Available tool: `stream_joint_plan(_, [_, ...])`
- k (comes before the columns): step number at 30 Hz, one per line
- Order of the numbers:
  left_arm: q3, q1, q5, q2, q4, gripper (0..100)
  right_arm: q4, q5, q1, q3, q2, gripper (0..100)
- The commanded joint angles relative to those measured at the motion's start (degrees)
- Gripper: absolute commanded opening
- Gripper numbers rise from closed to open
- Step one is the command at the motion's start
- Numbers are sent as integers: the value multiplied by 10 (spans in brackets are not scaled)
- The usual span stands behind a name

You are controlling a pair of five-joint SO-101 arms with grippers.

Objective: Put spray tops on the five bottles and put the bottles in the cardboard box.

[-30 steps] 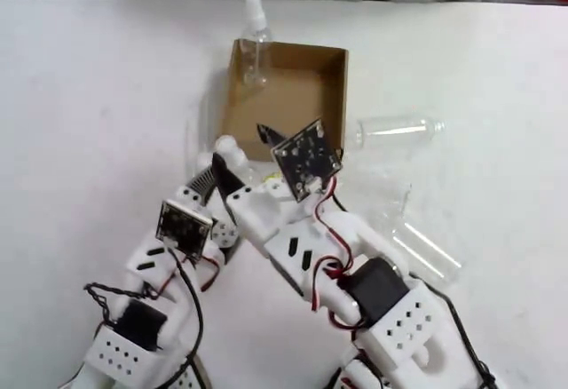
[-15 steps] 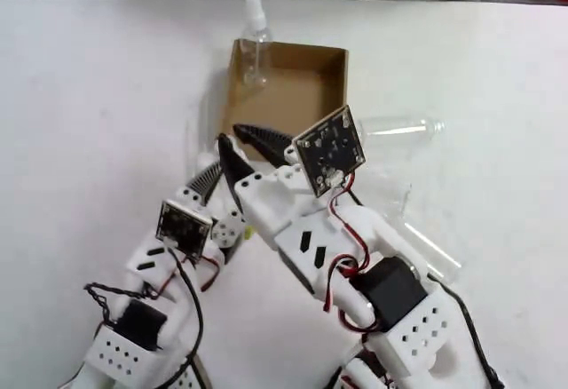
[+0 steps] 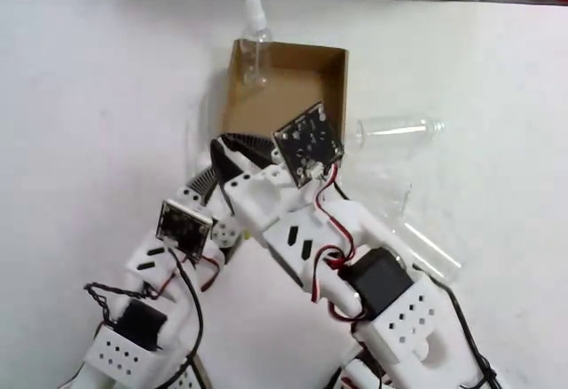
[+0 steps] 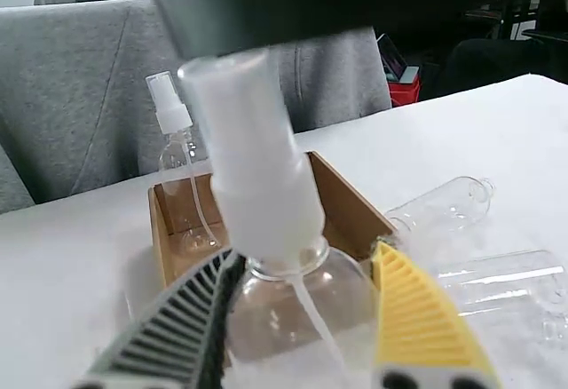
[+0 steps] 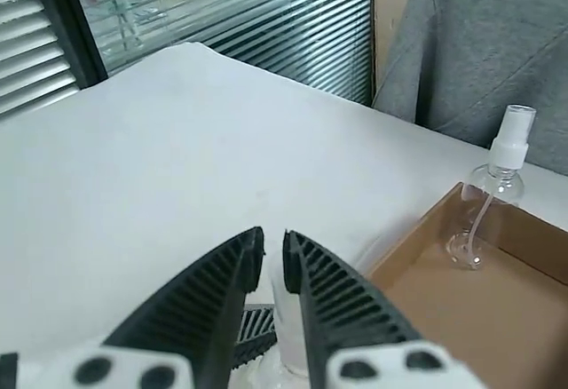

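Left wrist view: bottle (image 4: 293, 309), upright, just in front of the cardboard box (image 4: 348, 201), grasped on both sides by the left gripper (image 4: 306, 265). Spray top (image 4: 257, 167) sits in its neck, pinched between the nearly closed jaws of the right gripper (image 5: 273, 245). Capped bottle (image 3: 255, 51) stands in the box's far corner. Three uncapped bottles (image 3: 395, 131) lie on the table (image 3: 89, 96) beside the box.

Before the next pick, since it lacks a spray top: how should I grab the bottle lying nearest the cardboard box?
Probably mid-body, from straight above, jaws across its width. The lying bottle rests on its side, neck pointing away from the cardboard box, its round sides free.
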Motion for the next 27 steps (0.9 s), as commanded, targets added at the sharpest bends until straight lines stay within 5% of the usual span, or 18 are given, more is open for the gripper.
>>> stream_joint_plan(1, [-3, 4, -3, -13, 1, 24, -4, 2, 17, -12, -7, 15])
stream_joint_plan(14, [-3, 4, -3, -13, 1, 24, 22, 1, 29, -52, -15, 15])
stream_joint_plan(27, [-3, -13, -4, -13, -4, 24, 94, 2, 252, 10, -123, 15])
